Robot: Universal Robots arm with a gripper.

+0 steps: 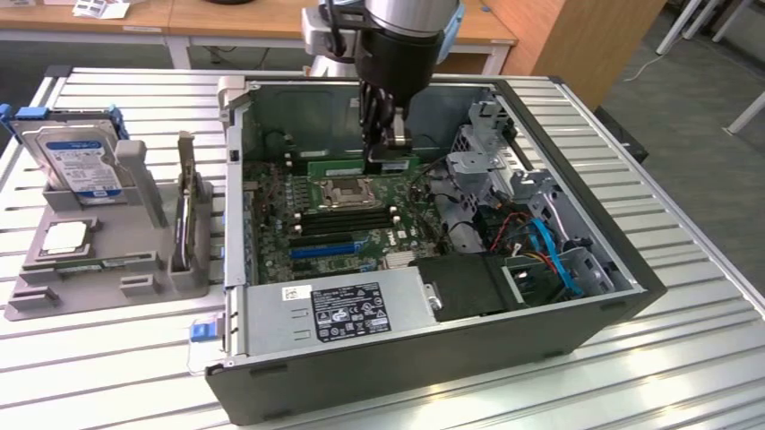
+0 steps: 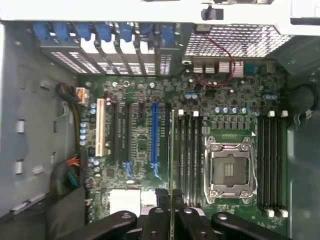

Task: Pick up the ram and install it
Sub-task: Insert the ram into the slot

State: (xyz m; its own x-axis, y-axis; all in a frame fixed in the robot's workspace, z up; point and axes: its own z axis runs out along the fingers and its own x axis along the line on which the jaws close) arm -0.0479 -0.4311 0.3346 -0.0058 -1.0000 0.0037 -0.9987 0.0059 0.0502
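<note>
The arm reaches down into the open case (image 1: 574,296), which lies on its side at the centre of the exterior view. The gripper (image 1: 390,154) hangs low over the motherboard (image 1: 358,235), just past the empty CPU socket (image 1: 347,191) toward the upper part of the frame. The fingers (image 2: 159,220) are drawn close together and pinch the ram (image 1: 339,166) by its upper edge. In the exterior view the ram shows as a narrow green strip running toward that view's left from the fingertips. In the wrist view the ram (image 2: 172,150) appears edge-on as a thin line leading away from the gripper (image 2: 172,215). It runs parallel to the bank of black slots (image 2: 189,150) beside the socket (image 2: 230,170). Status: pick-up is complete, and the stick is inside the case and lined up with the slot direction. Seating appears incomplete, since the ram looks to stand clear of the board, though its exact height over the slots cannot be told. The tray (image 1: 72,296) at the exterior view's left holds a hard drive (image 1: 74,161).
</note>
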